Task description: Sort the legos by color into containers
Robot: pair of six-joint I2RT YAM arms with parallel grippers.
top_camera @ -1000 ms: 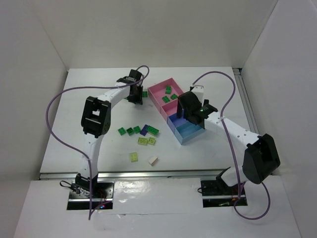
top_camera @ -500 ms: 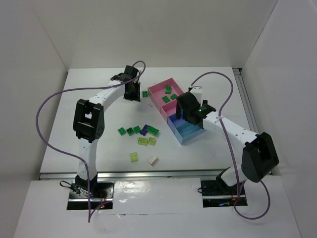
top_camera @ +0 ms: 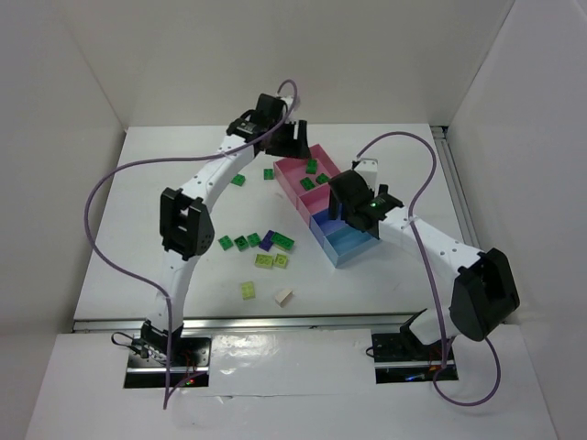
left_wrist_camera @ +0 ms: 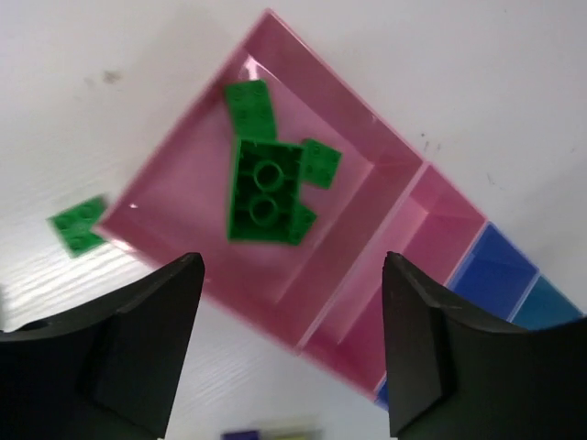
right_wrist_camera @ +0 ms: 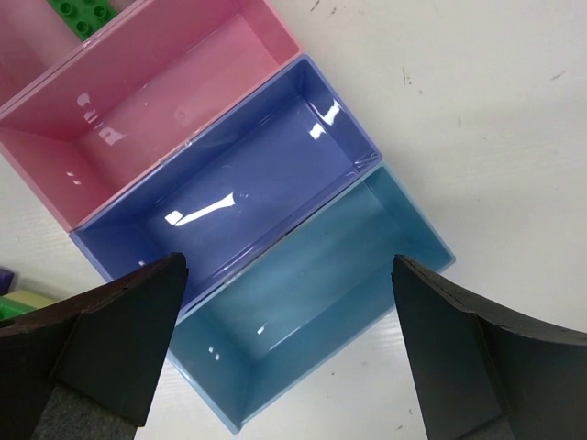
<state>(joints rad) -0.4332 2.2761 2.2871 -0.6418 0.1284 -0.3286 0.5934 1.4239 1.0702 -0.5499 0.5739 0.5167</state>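
The four joined containers run diagonally: far pink box [top_camera: 295, 167], second pink box [top_camera: 319, 197], periwinkle box [top_camera: 330, 225], light blue box [top_camera: 353, 243]. Three dark green legos [top_camera: 312, 166] lie in the far pink box. My left gripper [top_camera: 292, 145] is open and empty above it. In the left wrist view [left_wrist_camera: 289, 266] a dark green brick [left_wrist_camera: 266, 191] shows its underside over the others. One green brick [left_wrist_camera: 81, 223] lies just outside that box. My right gripper [top_camera: 341, 209] is open and empty over the periwinkle [right_wrist_camera: 229, 183] and light blue [right_wrist_camera: 312, 302] boxes.
Loose bricks lie left of the containers: a green one [top_camera: 238, 181], a green row [top_camera: 240, 242], the purple one [top_camera: 267, 241], yellow-green ones [top_camera: 264, 261], one [top_camera: 248, 290], and a cream one [top_camera: 284, 296]. White walls enclose the table; purple cables loop over both arms.
My left gripper has swung from left of the containers to the right and farther back, over the far pink box. The green brick under the left arm came into view. The right arm barely moved.
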